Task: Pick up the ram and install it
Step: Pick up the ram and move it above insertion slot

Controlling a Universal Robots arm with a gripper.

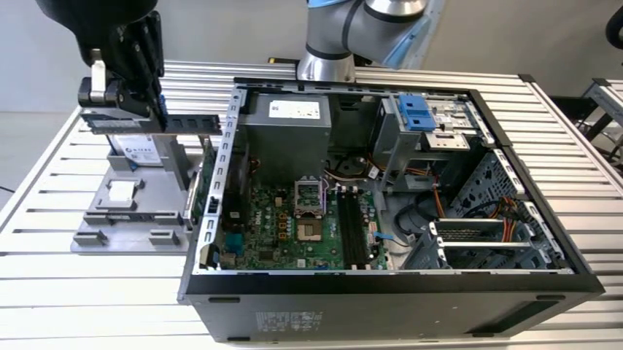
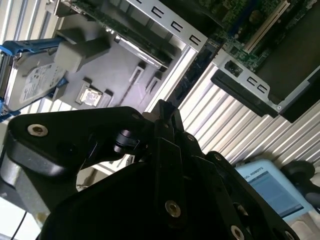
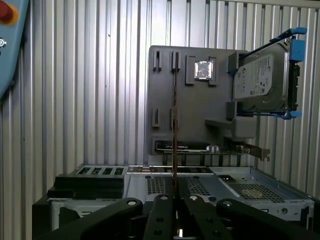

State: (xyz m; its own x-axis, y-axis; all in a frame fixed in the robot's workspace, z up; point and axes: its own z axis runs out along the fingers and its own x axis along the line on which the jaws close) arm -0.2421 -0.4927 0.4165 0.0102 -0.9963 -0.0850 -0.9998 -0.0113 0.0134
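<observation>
- Ram hangs in the air, pinched by the hand. In the exterior view its long side is level, above the grey holder and just beside the outer wall of the open computer case.
- In the first wrist view the stick is seen on edge, as a thin line coming out from between the fingers. They are pressed on its two flat sides.
- By my judgement the picking step is done and the carrying step is in hand. The stick is outside the case and well apart from the long black slots, which look empty as far as I can see.
- Installing calls for care, I think. The stick's edge must line up with one narrow slot and go down straight, with cables and metal walls near.
- The desk is made of pale metal slats with grooves. The holder and the case both rest on it, and a hard drive in a blue frame stands in the holder.
- Behind is a plain pale wall, and the arm's base stands behind the case. Another slatted desk shows at the exterior view's right.
</observation>
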